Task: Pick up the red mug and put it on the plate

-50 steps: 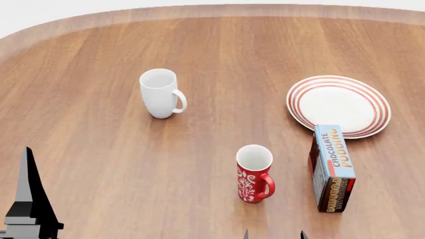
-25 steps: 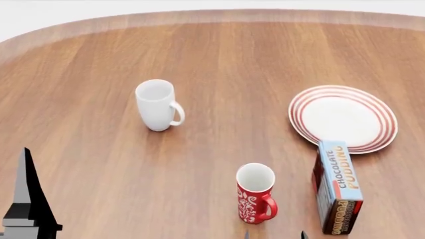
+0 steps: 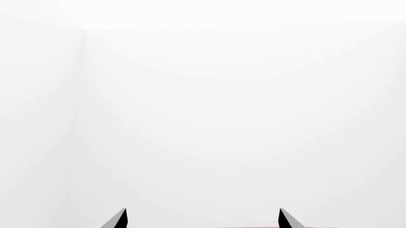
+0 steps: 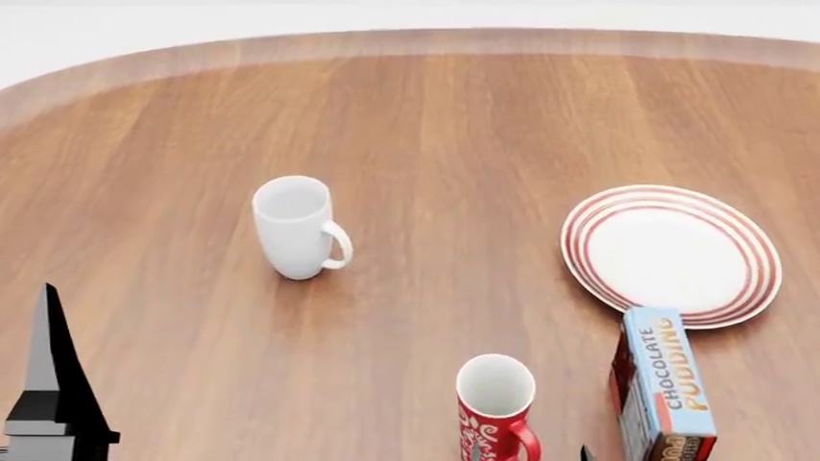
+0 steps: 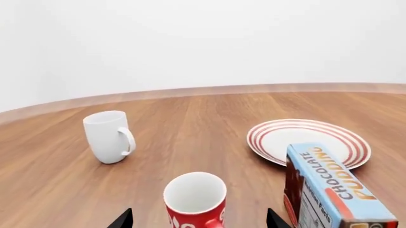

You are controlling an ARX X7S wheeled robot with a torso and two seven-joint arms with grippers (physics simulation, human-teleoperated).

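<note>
A round-edged wooden worktop [image 4: 423, 115] seen from the robot's head, with both arms low at the near edge. The red mug [image 4: 496, 407], tall, upright, white inside, stands close to the near edge, right of the middle; its long axis is vertical and its red handle points toward the right side and slightly toward the robot. Just beside it on the right stands a blue chocolate pudding box [image 4: 663, 384], apart from the mug by a narrow gap. The plate [image 4: 671, 254], white with red rings, lies flat farther from the robot toward the right edge, its near rim partly hidden behind the box top. A plain white mug [image 4: 298, 227] stands well apart, toward the left and farther back.

The right pincer [image 5: 199, 219] is the nearer one. In the right wrist view its two dark tips stand wide apart, one on either side of the red mug [image 5: 195, 198], holding nothing; the mug sits directly ahead of it, between the tip lines but not yet touched. The left pincer [image 3: 202, 218] is also spread wide and empty, aimed at a blank white background away from the objects.

Judged from this, the grasp belongs to the right arm, moving straight forward, with the box crowding its right-hand tip.
</note>
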